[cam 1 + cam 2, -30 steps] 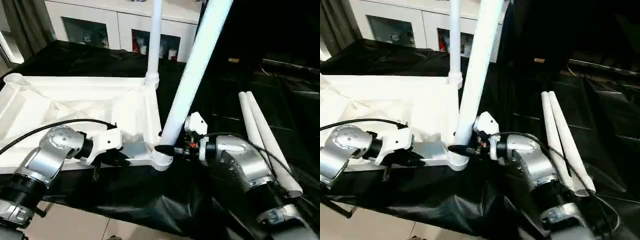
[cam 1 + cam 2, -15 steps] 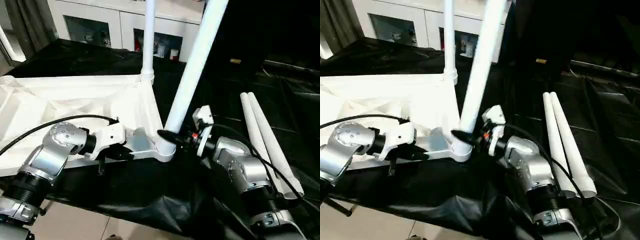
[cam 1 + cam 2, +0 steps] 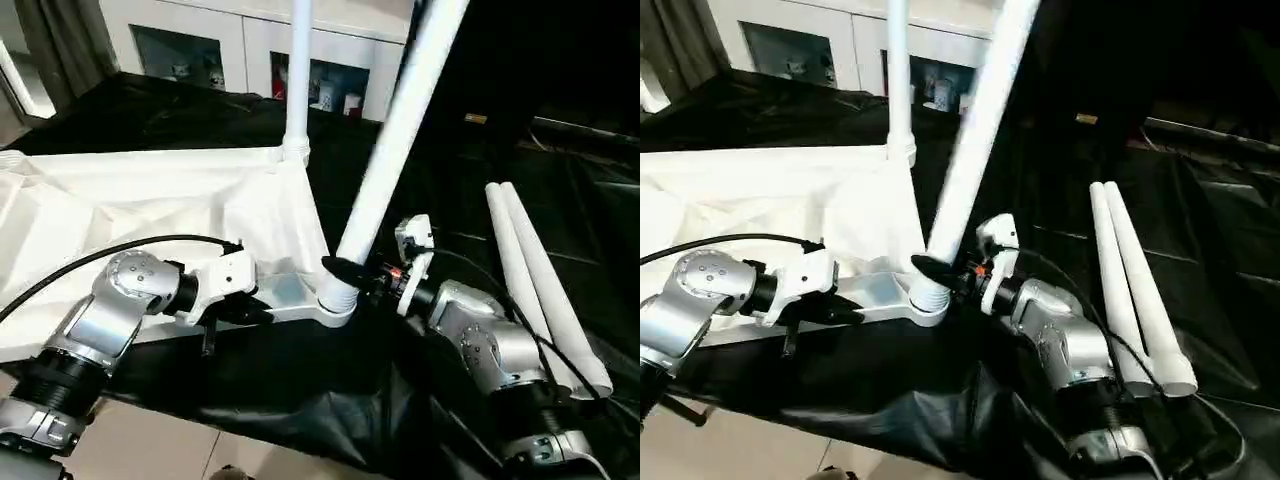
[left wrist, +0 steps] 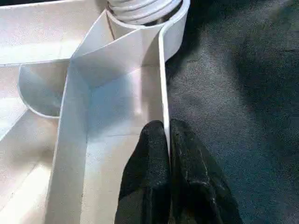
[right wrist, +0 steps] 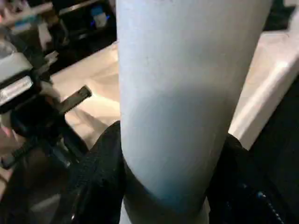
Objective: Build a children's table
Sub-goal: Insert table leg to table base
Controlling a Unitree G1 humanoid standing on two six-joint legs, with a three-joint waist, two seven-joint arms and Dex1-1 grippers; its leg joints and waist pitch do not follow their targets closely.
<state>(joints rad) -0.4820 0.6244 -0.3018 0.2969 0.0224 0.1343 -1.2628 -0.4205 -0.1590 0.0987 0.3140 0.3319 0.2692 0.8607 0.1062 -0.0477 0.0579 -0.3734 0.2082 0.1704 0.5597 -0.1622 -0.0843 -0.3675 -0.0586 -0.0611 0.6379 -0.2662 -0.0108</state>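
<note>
Black fingers of my right gripper (image 3: 345, 272) clasp the tilted leg (image 3: 392, 140) low, just above its corner socket (image 3: 335, 305). My left gripper (image 4: 167, 149) pinches the tabletop's (image 3: 150, 200) thin rim. Smooth hollow plastic: light, stiff, probably slippery, so gripping near the base seems best. Two spare legs (image 3: 540, 285) lie beside me.

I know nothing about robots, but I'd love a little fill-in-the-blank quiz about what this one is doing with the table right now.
1. The right gripper grips a leg that leans rather than standing ____.
2. The left gripper pinches the rim of the white table ____.
3. On the black cloth to the robot's right lie ____ spare legs.
4. At the far corner, one leg already stands in its ____.

Missing words: upright; top; two; socket
</note>
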